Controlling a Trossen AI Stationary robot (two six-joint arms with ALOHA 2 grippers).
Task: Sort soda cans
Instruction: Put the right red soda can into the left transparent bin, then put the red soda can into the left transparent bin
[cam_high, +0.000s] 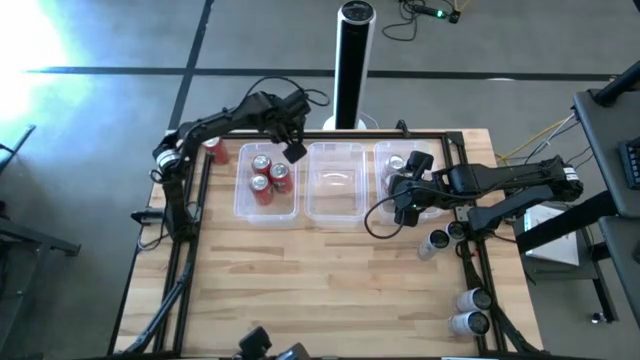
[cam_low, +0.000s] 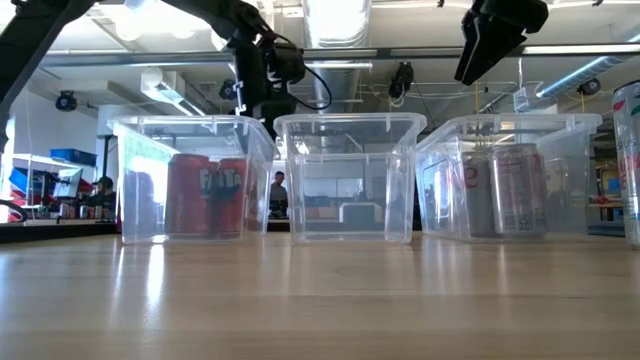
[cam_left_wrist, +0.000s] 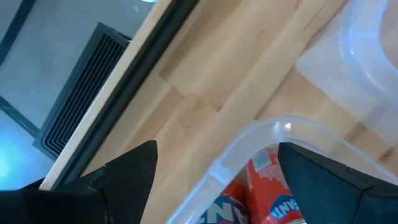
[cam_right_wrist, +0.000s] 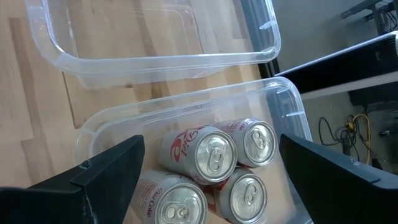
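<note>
You have three clear tubs in a row on the table (cam_high: 330, 280). Taking the middle tub (cam_high: 334, 182) as reference, it holds nothing; the tub on its left (cam_high: 266, 186) holds three red cans (cam_high: 268, 176), and the tub on its right (cam_right_wrist: 186, 155) holds four silver cans (cam_right_wrist: 214, 168). Your left gripper (cam_high: 294, 150) hangs spread and holding nothing between left and middle tubs; your right gripper (cam_right_wrist: 208, 168), also spread, hovers over the right tub. More cans (cam_high: 455, 275) stand toward the table's right edge, and one red can (cam_high: 214, 152) stands beyond the left tub.

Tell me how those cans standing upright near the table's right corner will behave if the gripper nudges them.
The two silver cans standing upright would probably slide or tip over. They sit close to the table edge, so a push outward could drop them. Smooth metal may slip between fingers.
</note>
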